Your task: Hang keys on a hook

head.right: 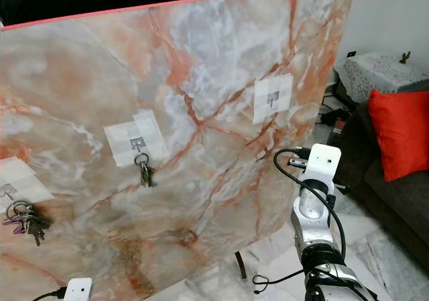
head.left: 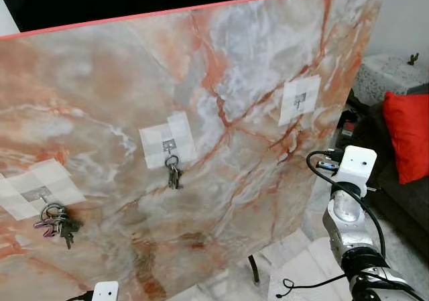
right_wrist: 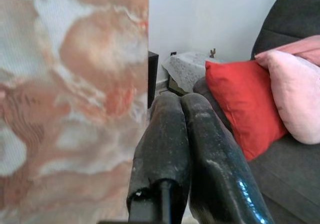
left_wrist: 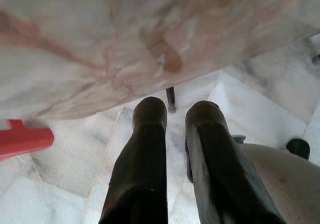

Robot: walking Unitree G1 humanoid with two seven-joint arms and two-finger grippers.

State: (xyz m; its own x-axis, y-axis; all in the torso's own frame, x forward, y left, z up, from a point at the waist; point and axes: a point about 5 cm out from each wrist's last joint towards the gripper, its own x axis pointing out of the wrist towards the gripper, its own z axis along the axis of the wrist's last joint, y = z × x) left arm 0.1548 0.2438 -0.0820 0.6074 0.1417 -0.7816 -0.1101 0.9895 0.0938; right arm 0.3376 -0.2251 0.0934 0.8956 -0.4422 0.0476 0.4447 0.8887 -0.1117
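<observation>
A tall marble-patterned board [head.left: 221, 66] stands upright before me, with three taped-on hooks. The left hook [head.left: 41, 195] carries a big bunch of keys [head.left: 57, 220]. A small set of keys [head.left: 174, 173] hangs from the middle hook [head.left: 169, 145]. The right hook [head.left: 299, 100] is bare. My right arm [head.left: 348, 207] is raised beside the board's right edge, and its gripper [right_wrist: 181, 102] is shut on nothing. My left gripper [left_wrist: 176, 112] hangs low under the board, pointing at the floor, open by a narrow gap and holding nothing.
A dark sofa [head.left: 395, 194] with a red cushion [head.left: 409, 137] and a pink cushion [right_wrist: 295, 94] stands to the right. Behind it is a lace-covered side table [head.left: 389, 73]. The board's thin black leg [head.left: 255, 271] rests on white marble tiles.
</observation>
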